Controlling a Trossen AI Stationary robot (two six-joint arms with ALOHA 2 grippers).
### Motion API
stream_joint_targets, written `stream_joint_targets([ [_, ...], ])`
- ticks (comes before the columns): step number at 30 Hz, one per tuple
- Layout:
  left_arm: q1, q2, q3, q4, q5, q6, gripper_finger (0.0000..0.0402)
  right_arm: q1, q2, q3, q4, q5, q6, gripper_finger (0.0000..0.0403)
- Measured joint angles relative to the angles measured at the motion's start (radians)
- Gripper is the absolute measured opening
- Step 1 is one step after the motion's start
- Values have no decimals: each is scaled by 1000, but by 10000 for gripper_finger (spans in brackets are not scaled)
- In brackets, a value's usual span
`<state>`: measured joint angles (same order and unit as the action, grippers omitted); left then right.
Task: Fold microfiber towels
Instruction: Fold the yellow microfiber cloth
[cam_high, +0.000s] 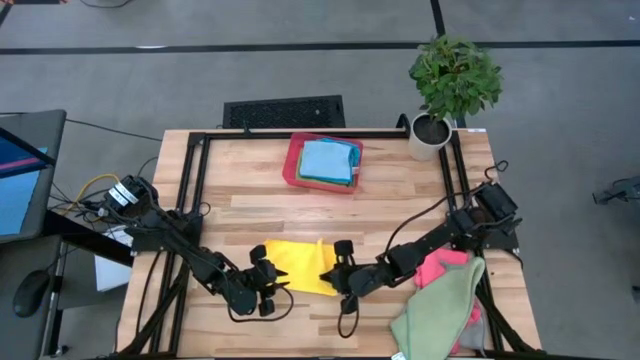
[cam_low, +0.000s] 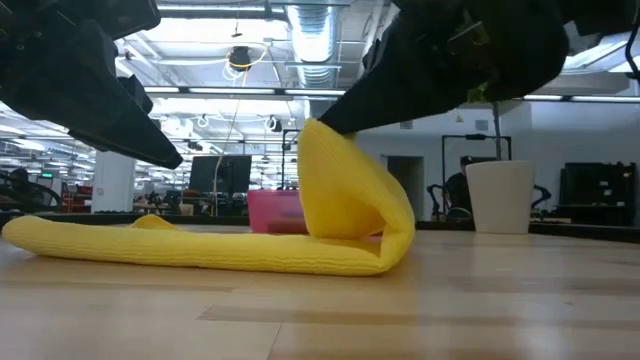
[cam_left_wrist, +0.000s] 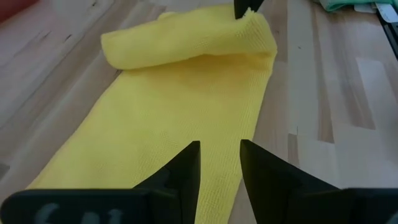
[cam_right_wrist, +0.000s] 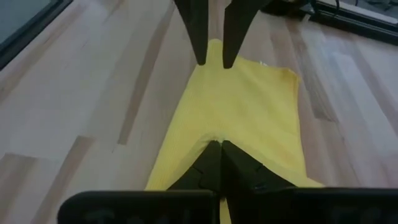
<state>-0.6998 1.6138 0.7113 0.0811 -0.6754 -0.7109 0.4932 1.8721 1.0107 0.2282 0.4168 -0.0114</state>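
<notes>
The right end effector (cam_right_wrist: 216, 144) is pinched closed on one edge of the yellow towel (cam_high: 297, 266). In the right wrist view its two fingers meet with the yellow cloth caught between the tips. In the low view this edge is lifted above the desk (cam_low: 420, 300) and curls over, so the towel makes a soft loop on that side, while the rest of it lies flat along the wood.

The left end effector (cam_left_wrist: 219, 163) is at the opposite end of the same towel. Its fingers stand a little apart, with a narrow gap between them, and the yellow cloth lies under and in front of them. I cannot tell from the pictures if the tips are touching the cloth or are just above it; nothing is seen held between them.

From above, the yellow towel lies near the front edge of the desk, between the two end effectors, the left one at its left end and the right one at its right end.

A heap of other towels, a green one (cam_high: 440, 308) on top and a pink one (cam_high: 437, 268) under it, lies at the front right corner. A red tray (cam_high: 292, 165) with a light blue towel (cam_high: 326, 161) in it stands at the back, in the middle. A potted plant (cam_high: 452, 82) stands at the back right corner.
</notes>
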Motion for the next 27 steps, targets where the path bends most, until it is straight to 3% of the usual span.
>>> stream_joint_targets([
  [5,0,0,0,0,-3,0,105,-8,0,0,-3,-52,2,57],
  [19,0,0,0,12,-12,-16,105,-48,-8,9,13,-54,11,210],
  [25,0,0,0,52,-5,-9,105,-15,7,13,20,-43,88,214],
  [27,0,1,0,109,-50,28,105,-2,31,8,10,-26,103,207],
])
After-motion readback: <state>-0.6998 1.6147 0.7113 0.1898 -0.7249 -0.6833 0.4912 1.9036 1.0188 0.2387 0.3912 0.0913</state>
